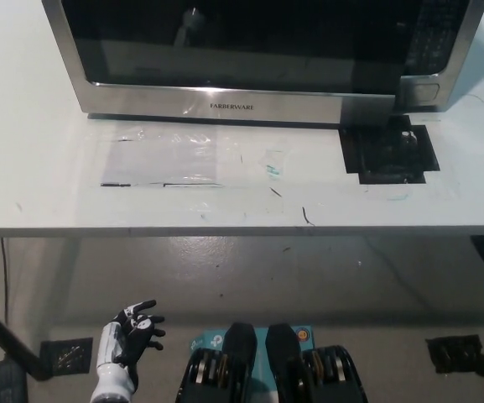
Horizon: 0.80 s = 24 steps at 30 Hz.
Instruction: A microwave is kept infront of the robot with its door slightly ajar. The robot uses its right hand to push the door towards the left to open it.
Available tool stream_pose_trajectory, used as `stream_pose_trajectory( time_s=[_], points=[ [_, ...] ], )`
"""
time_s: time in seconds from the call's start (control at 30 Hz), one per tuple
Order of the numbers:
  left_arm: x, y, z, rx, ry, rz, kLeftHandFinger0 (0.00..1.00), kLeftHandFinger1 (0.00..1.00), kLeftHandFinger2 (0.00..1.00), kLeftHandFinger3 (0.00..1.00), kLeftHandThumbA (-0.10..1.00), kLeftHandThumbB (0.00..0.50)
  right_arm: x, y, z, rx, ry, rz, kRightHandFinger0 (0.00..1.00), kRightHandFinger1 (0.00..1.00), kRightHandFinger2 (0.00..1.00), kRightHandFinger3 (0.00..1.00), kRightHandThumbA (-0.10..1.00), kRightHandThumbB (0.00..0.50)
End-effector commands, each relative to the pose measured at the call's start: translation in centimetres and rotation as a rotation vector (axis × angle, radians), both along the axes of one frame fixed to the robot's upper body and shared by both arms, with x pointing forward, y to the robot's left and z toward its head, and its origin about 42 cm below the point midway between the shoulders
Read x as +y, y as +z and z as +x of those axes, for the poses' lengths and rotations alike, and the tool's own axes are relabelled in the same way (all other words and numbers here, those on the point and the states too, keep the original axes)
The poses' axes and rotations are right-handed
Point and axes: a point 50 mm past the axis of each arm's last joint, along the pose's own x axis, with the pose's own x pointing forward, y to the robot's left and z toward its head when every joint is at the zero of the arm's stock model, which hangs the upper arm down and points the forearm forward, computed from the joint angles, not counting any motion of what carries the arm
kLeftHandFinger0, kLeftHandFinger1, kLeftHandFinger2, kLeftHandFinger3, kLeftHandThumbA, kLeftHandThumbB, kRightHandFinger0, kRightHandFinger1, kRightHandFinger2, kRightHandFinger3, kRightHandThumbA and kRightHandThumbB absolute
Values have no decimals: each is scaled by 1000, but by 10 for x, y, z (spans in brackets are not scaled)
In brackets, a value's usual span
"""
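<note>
Counter point(40, 185): white top, scuffed, with small dark marks near the front edge.
Tape patch point(162, 159): clear, shiny film stuck on the counter.
Black square point(390, 151): dark patch on the counter's right part.
Floor point(225, 277): grey, dull, below the counter edge.

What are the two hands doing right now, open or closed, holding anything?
Left hand: open, fingers spread, holding nothing, resting low below the table edge.
Right hand: not in view, so its state cannot be told.

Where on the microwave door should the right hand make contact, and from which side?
Go for the microwave door at its right edge near the control panel, where it seems ajar; come from the right and push leftward. The left hand rests low.
</note>
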Motion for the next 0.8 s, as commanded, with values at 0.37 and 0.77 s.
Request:
stream_pose_trajectory(
  time_s=[0.37, 0.77],
  points=[
    [4, 8, 4, -40, 14, 14, 276, 328, 395, 526, -100, 203, 49, 114, 99, -166, 196, -123, 354, 489, 552, 759, 332, 133],
    [3, 10, 3, -44, 6, 21, 259, 315, 384, 539, -100, 193, 84, 134, 172, -143, 282, -171, 309, 474, 548, 762, 288, 134]
  ],
)
